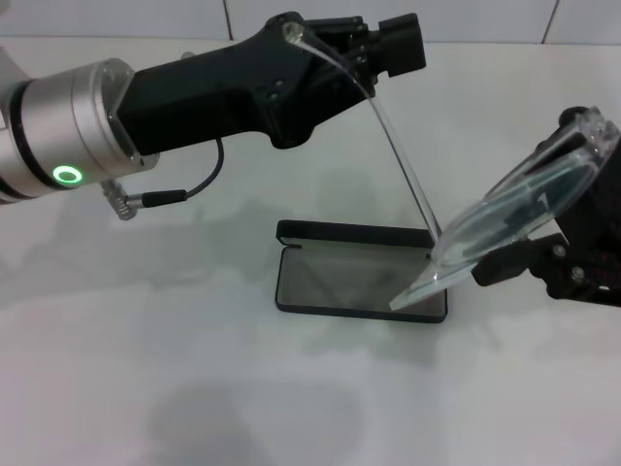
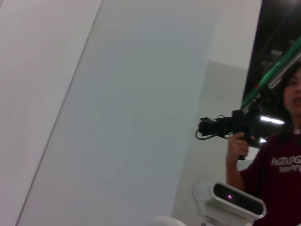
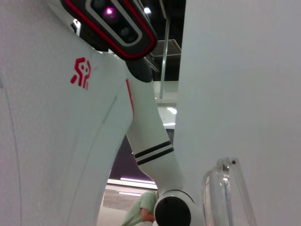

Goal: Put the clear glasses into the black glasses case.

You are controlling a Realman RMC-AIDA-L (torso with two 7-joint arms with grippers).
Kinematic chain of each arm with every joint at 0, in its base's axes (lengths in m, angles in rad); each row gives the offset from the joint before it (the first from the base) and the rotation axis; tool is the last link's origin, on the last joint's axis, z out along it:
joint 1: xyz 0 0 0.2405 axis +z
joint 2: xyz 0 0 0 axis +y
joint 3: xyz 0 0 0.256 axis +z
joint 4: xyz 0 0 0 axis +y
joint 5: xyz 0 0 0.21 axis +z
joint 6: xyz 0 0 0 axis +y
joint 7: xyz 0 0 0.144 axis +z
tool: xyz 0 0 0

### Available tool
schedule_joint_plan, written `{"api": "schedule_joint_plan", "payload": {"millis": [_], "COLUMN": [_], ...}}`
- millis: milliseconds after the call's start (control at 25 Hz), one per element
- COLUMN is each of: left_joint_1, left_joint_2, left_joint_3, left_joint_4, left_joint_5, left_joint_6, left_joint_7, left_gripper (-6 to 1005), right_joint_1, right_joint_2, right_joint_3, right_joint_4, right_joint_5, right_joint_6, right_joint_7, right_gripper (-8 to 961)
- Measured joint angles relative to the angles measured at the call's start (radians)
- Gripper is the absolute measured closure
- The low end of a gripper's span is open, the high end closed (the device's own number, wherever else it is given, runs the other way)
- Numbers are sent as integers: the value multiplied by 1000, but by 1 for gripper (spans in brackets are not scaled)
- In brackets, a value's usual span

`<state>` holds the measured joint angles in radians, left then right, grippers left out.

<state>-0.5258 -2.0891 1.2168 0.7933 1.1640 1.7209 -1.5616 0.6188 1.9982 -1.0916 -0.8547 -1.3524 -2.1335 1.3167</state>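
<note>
Head view: the black case (image 1: 361,282) lies open on the white table (image 1: 194,369), its lid standing along the far edge and its grey lining facing up. The clear glasses (image 1: 514,218) are held in the air above the right end of the case, tilted, with the lower corner of the lens well above the case. The left gripper (image 1: 361,49) reaches in from the left, high above the far side of the case, and is closed, and in front of its body is the tip of one long clear arm of the glasses, which runs straight down and to the right to the lens. The right gripper (image 1: 572,209) sits at the right edge of the view and grips the lens end of the glasses, its black fingers (image 1: 514,260) showing above and below the lens. Left wrist view: a pale wall, and a person (image 2: 277,155) in a dark red shirt holding a black camera (image 2: 235,127). Right wrist view: the robot's white body (image 3: 70,117), with a curved clear part of the glasses (image 3: 221,197) in the near corner.
</note>
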Motion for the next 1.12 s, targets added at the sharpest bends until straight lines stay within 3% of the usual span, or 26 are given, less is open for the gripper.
{"api": "schedule_joint_plan", "payload": {"millis": [640, 1120], "left_joint_1": [0, -25], "left_joint_2": [-1, -3], "left_joint_3": [-39, 24], "left_joint_4": [-44, -37], "left_joint_5": [-8, -65], "left_joint_6": [21, 27], "left_joint_7": [17, 24], "left_gripper": [899, 898], "right_joint_1": [4, 36], "right_joint_2": [12, 13], "right_joint_3": [-10, -7], "right_joint_4": [-3, 52], "right_joint_5": [-1, -3], "right_joint_6": [-8, 18], "right_joint_7": [-1, -25], "right_gripper": [856, 855]}}
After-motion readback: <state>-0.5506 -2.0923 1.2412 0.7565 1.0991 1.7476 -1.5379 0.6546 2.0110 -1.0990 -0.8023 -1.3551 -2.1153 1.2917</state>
